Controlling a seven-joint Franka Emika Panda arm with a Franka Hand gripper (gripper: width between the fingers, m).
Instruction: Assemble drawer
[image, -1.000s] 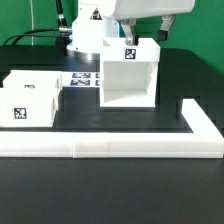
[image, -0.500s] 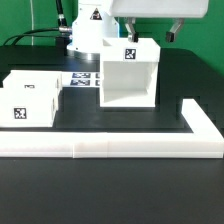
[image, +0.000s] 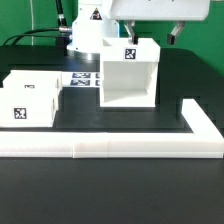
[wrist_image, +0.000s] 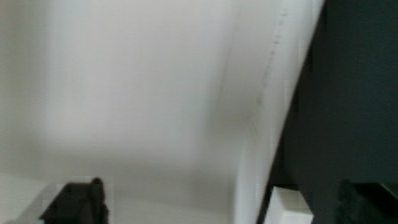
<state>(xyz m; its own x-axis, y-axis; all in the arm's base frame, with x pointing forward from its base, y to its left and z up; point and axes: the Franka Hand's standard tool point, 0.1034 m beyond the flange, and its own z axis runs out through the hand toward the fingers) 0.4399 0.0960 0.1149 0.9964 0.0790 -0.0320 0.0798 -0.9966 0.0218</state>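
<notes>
The white drawer housing (image: 128, 75) stands upright mid-table with a black-and-white tag (image: 128, 54) on its upper front edge, its open side facing the camera. Two white tagged trays (image: 30, 98) sit together at the exterior view's left. My gripper (image: 152, 36) hangs just above the housing's top, open, with one finger (image: 128, 36) over the tag corner and the other finger (image: 177, 33) past the housing's far side. In the wrist view my gripper (wrist_image: 221, 204) is open and empty, and the housing's white wall (wrist_image: 143, 100) fills the space between the fingers.
A long low white L-shaped border wall (image: 110, 148) runs along the front and turns back at the exterior view's right (image: 203, 122). The marker board (image: 84, 78) lies between the trays and the housing. The arm's base (image: 88, 35) stands behind.
The finger on the exterior view's right has moved to the right as the gripper turned, the jaws staying as wide open as before. The housing and trays have not moved.
</notes>
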